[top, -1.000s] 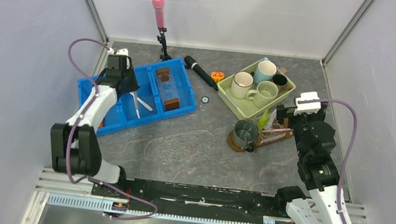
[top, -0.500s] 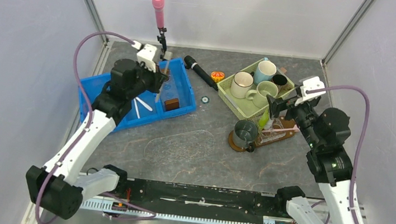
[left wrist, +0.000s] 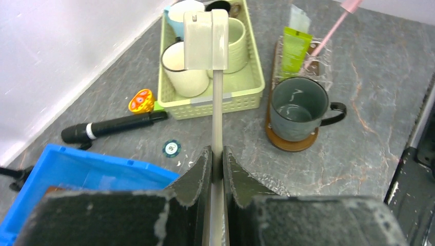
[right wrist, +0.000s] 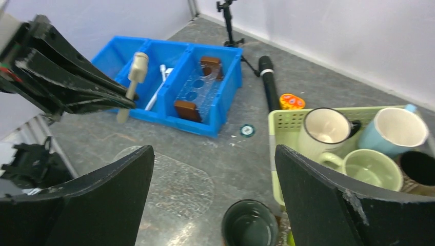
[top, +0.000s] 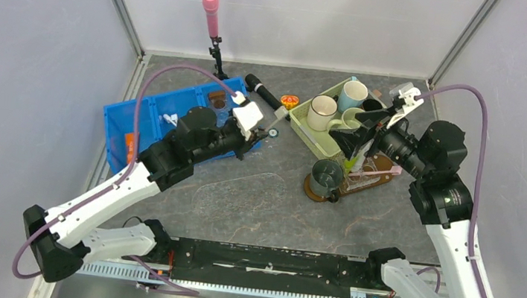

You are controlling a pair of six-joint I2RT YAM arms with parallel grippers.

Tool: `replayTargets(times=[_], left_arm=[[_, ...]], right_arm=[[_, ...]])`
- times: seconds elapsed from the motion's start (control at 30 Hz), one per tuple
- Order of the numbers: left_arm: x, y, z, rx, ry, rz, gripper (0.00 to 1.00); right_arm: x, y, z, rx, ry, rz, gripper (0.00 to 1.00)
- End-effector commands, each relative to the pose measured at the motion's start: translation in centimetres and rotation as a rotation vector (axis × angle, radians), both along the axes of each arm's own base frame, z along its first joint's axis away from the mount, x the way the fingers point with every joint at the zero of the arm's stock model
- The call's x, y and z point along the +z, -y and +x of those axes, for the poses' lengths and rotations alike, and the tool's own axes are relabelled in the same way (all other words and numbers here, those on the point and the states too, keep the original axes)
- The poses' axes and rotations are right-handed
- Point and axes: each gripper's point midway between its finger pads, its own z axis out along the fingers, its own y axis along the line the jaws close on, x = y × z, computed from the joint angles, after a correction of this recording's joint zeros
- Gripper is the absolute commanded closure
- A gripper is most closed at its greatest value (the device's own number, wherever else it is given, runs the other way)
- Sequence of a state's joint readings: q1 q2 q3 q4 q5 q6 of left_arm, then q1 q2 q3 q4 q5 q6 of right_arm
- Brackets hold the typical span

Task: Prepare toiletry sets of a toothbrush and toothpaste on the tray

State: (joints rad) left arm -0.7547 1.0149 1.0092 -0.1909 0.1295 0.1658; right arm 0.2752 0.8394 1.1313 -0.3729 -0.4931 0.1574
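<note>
The tray [left wrist: 281, 145] is a flat dark-brown wooden board with rounded ends, lying just beside the pale green basket [left wrist: 254, 92], along its long near side. A grey-green mug [left wrist: 297, 110] stands upright and empty on the tray end nearest the basket's front corner. Further along the tray a bright green tube [left wrist: 295, 51] stands upright, and a slim pink toothbrush [left wrist: 324, 37] slants just beside it. A cream-white toothbrush [left wrist: 217, 107] with a capped head is clamped in the left gripper [left wrist: 217, 154], off the table to the left of the basket, head pointing toward the basket. A second white toothbrush [right wrist: 154, 97] lies flat, well apart from the basket on its left
</note>
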Motion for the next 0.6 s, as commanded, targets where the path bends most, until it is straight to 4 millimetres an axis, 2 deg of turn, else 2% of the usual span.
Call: replayTargets(times=[0.0, 0.13, 0.37, 0.57], left_arm=[[2.8, 2.3, -0.8, -0.061, 0.136, 0.016, 0.98], [2.9, 4.8, -2.5, -0.124, 0.171, 0.05, 0.98], [2.8, 7.9, -4.4, -0.206, 0.197, 0.084, 0.98], [2.6, 8.8, -4.0, -0.196, 0.211, 0.104, 0.98]], right_arm=[[2.1, -1.9, -1.8, 0.117, -0.029, 0.088, 0.07], [1.8, -2.5, -2.1, 0.148, -0.064, 0.094, 0.1], [1.1, -3.1, -2.3, 0.178, -0.093, 0.068, 0.14], [0.4, -3.7, -2.7, 0.224, -0.121, 0.051, 0.2]])
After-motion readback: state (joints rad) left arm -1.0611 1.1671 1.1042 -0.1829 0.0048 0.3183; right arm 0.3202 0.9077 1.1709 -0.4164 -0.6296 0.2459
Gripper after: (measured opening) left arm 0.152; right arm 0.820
